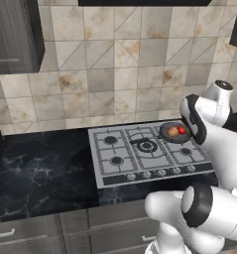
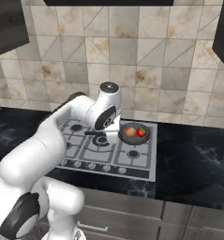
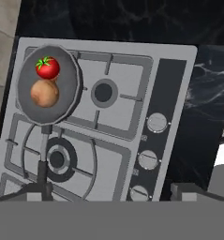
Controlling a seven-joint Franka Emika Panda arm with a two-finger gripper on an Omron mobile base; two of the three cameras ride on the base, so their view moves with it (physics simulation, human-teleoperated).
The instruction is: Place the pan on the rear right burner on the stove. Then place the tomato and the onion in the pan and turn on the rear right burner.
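Dark grey, the pan (image 3: 48, 84) sits on the stove's (image 3: 176, 89) rear right burner, at ten o'clock in the hand view, tomato (image 3: 47, 67) touching onion (image 3: 44, 93) inside. Its handle (image 3: 44, 154) reaches over the central burner (image 3: 57, 160). The hand view shows three knobs (image 3: 156, 123) beside bare black counter (image 1: 40, 163). The gripper's jaws stand wide, holding nothing.

Stove (image 3: 172, 112): matt silver-grey metal, smooth. Pan (image 3: 66, 89): matt dark grey. Tomato (image 3: 47, 68): glossy red skin. Onion (image 3: 44, 93): dull, mottled brown-orange. Counter (image 1: 40, 168): polished black marble, white veining. Wall tiles (image 1: 115, 74): matt beige stone.
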